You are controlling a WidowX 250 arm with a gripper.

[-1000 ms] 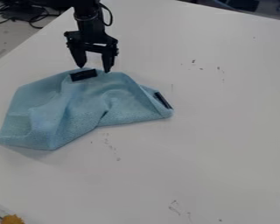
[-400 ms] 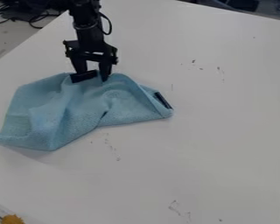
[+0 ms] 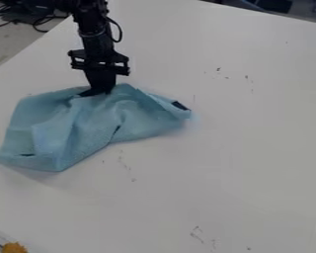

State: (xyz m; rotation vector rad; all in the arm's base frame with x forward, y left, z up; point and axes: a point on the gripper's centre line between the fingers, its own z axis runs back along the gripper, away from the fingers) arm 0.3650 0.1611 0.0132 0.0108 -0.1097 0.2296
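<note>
The black gripper [image 3: 101, 92] hangs down at the upper left of the table, its fingers closed together on the top edge of a light blue cloth [image 3: 88, 128]. Folds run through the crumpled cloth, which spreads over the left part of the table. A dark patch [image 3: 179, 105] marks the cloth's right corner. Beside the fingertips, another dark patch on the cloth is partly hidden by the gripper.
The white table [image 3: 233, 148] has small dark marks on its surface. At the bottom left corner lies a yellow-orange object [image 3: 14, 247]. Cables [image 3: 38, 20] lie beyond the table's edge at the upper left.
The gripper has come down to the cloth, and its fingers have gone from open to shut on the cloth's top edge. The cloth's right corner has shifted slightly up and left.
</note>
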